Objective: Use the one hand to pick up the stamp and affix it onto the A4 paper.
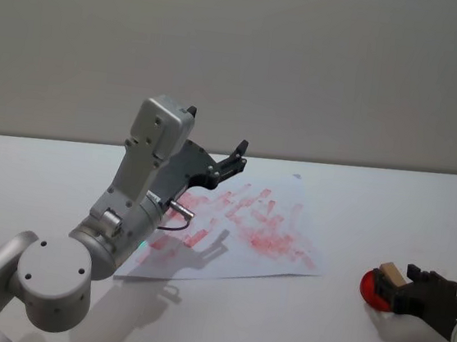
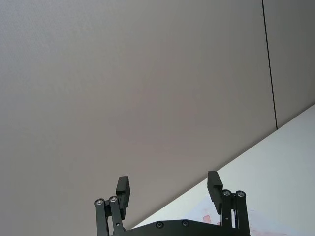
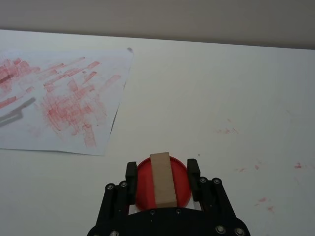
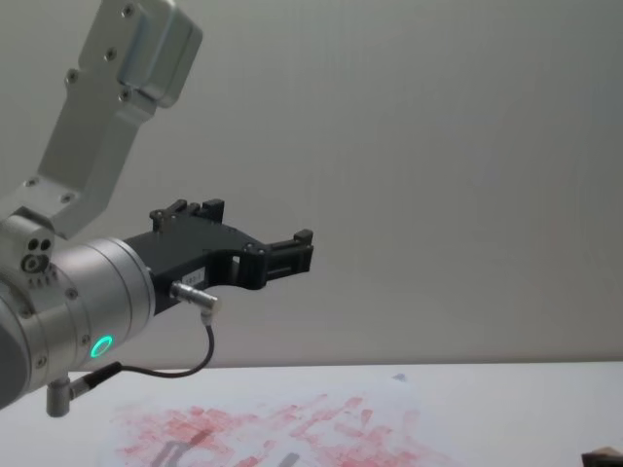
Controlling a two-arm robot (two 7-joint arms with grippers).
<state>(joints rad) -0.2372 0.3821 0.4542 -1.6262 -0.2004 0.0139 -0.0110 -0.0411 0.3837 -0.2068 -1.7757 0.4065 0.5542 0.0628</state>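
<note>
The stamp point(image 3: 164, 179), a small tan wooden block, rests on a round red ink pad point(image 3: 142, 189) at the table's right side. My right gripper point(image 3: 162, 169) is open, with a finger on each side of the pad and a gap to the block. In the head view the stamp point(image 1: 392, 275) sits at the tip of the right gripper point(image 1: 401, 288). The A4 paper point(image 1: 291, 201), covered in red prints, lies mid-table and also shows in the right wrist view point(image 3: 29, 132). My left gripper point(image 1: 229, 164) hangs open above the paper's far edge, holding nothing.
The white table point(image 1: 358, 194) has bare room between the paper and the ink pad point(image 1: 372, 290). A few red smudges point(image 3: 226, 131) mark the tabletop to the right of the pad. A plain wall point(image 4: 438, 146) stands behind the table.
</note>
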